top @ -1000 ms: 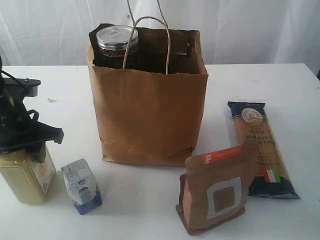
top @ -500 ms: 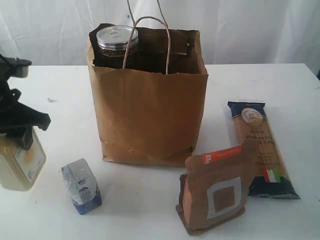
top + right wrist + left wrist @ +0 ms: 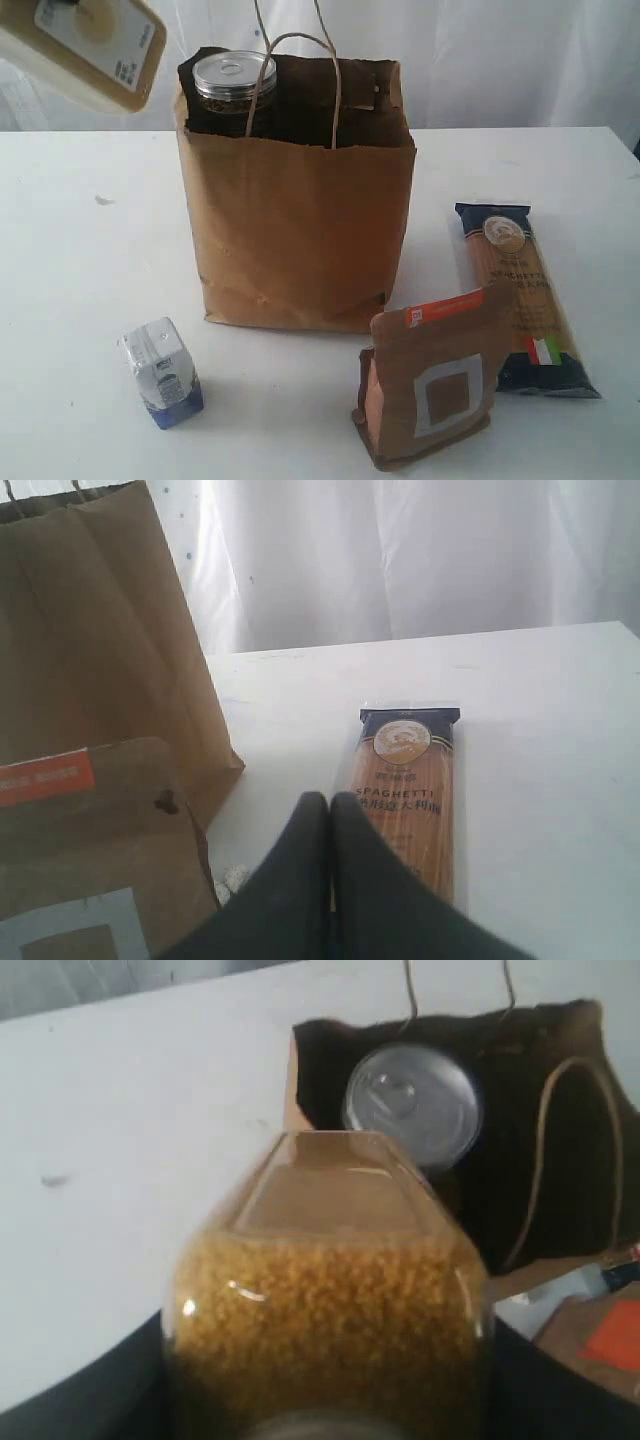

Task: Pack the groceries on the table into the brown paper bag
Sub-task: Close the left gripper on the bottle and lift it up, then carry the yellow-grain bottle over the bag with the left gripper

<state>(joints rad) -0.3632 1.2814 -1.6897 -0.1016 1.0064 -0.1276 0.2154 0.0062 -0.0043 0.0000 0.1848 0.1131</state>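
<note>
Gripping yellow-grain bottle (image 3: 85, 45), left claw (image 3: 322, 1392) hangs outside bag (image 3: 295, 230) rim; right claw (image 3: 330, 875) clenched.

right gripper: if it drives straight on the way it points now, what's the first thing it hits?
Probably the long spaghetti packet at its long edge, or the table just beside it. The shut right gripper overlaps that edge in its wrist view; depth is unclear.

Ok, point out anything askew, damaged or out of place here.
The yellow-grain bottle hangs tilted in the air beside the top of the brown paper bag, not yet inside. The bag's back rim looks ragged, and the brown pouch stands leaning and creased. Nothing is spilled.
</note>
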